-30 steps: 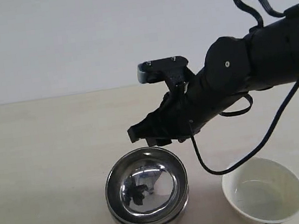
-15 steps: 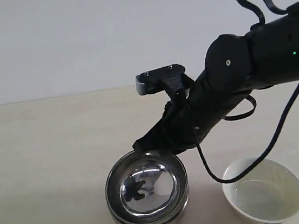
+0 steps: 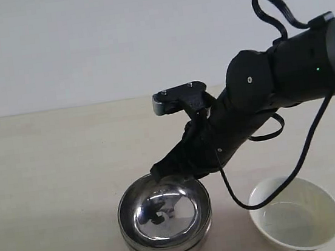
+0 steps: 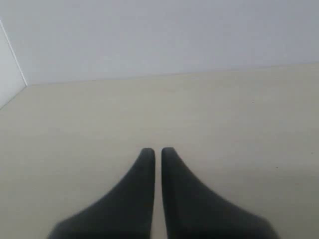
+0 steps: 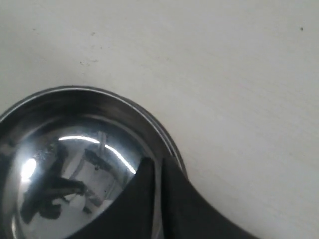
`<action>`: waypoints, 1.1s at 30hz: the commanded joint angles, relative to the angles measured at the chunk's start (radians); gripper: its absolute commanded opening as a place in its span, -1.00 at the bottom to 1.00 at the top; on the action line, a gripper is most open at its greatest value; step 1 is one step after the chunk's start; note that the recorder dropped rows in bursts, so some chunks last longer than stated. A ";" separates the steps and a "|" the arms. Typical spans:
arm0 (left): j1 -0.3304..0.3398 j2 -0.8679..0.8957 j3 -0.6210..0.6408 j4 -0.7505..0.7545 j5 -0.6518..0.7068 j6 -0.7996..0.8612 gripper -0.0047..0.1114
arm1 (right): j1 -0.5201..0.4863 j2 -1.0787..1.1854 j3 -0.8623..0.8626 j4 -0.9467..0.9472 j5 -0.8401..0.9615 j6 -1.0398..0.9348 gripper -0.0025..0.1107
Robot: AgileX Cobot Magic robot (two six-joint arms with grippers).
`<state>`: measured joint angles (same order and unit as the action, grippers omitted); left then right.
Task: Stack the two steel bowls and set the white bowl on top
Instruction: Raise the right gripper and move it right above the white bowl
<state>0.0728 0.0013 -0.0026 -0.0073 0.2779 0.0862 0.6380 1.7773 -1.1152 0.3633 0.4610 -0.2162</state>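
Nearest the exterior camera, the two round mirror-bright steel bowls [image 3: 168, 243] sit nested one inside the other on the pale beige tabletop [image 3: 47, 195], the upper rim showing just above the lower. To their right and apart from the stack, the round glossy white ceramic bowl [image 3: 296, 215] stands upright on the table by itself, not yet on top. Just behind, at the far rim of the stack, the right gripper [image 3: 159, 170] hangs at the end of the bulky black right arm [image 3: 272, 85]. In the right wrist view its two black fingers [image 5: 174, 199] are drawn together with only a thin slit between them. Their tips are at the upper bowl's rim, and whether they nip the metal cannot be told. The left gripper [image 4: 155, 151], seen only in its own wrist view, is likewise closed to a slit, holding nothing, above bare table. Farthest back stands a plain pale grey wall [image 3: 84, 44].
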 commanded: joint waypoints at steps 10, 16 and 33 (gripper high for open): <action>0.004 -0.001 0.003 -0.010 0.000 0.000 -0.85 | -0.001 -0.267 -0.002 -0.120 0.031 0.070 -0.96; 0.004 -0.001 0.003 -0.010 0.000 0.000 -0.85 | -0.007 -0.354 -0.002 -0.624 0.238 0.480 -0.96; 0.004 -0.001 0.003 -0.010 0.000 0.000 -0.85 | -0.526 -0.360 0.262 -0.282 0.305 0.074 -0.86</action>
<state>0.0728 0.0013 -0.0026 -0.0073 0.2779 0.0862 0.1638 1.4260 -0.8984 -0.0604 0.8262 -0.0286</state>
